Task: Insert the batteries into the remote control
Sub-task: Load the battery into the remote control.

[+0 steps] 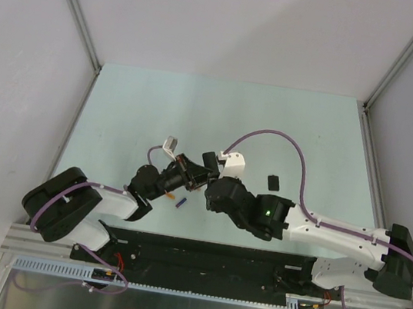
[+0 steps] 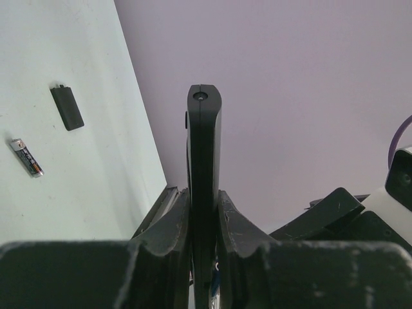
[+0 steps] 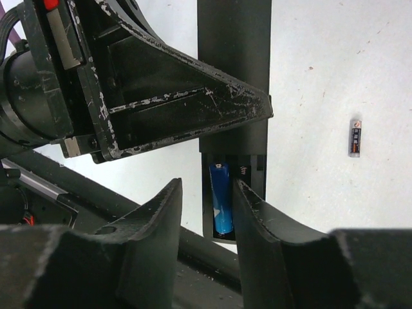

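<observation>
My left gripper [image 1: 185, 173] [image 2: 204, 193] is shut on the black remote control [image 2: 204, 141], held edge-on above the table. In the right wrist view the remote [image 3: 235, 64] shows its open compartment with a blue battery [image 3: 221, 196] lying in the left slot. My right gripper [image 1: 212, 192] [image 3: 205, 196] is open, its fingers [image 3: 161, 225] straddling the compartment's end, close to the blue battery. A loose dark battery with an orange end lies on the table [image 1: 180, 203] [image 2: 26, 157] [image 3: 355, 137].
The black battery cover [image 1: 272, 181] [image 2: 67, 107] lies flat on the pale table [image 1: 221, 110], right of the grippers. Grey enclosure walls [image 1: 19, 56] stand on three sides. The arms' base rail [image 1: 206, 263] runs along the near edge.
</observation>
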### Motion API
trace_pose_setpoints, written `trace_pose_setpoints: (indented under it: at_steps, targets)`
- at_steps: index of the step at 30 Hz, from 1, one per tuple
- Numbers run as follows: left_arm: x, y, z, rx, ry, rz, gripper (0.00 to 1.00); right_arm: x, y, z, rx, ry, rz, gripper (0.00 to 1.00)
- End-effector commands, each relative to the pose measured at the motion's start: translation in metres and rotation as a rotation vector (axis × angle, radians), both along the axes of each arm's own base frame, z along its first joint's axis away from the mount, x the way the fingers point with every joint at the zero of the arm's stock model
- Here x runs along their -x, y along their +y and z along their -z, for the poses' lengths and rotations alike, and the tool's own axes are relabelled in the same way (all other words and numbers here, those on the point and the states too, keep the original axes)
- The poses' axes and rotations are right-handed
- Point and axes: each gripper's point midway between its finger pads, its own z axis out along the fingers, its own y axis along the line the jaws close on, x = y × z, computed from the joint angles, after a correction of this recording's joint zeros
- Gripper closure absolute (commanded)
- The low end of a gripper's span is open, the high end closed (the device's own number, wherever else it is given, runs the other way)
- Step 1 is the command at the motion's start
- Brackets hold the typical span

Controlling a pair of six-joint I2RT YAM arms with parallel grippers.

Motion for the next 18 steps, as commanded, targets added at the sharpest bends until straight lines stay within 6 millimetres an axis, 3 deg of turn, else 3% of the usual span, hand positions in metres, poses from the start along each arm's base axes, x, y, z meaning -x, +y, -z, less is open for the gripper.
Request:
trace_pose_setpoints:
  at_steps: [1,9,18]
  targets:
    - [0.008,0.011,-0.067,0.19,-0.206,-0.019,1.0,0.001,0.003,-0.017,-0.037,-0.001,0.009,0.55]
    - [0.008,0.01,-0.063,0.182,-0.196,-0.016,1.0,-0.003,0.0,-0.047,-0.093,-0.036,0.024,0.34]
    - [0.007,0.01,-0.061,0.18,-0.191,-0.016,1.0,-0.004,-0.014,-0.075,-0.144,-0.068,0.043,0.3]
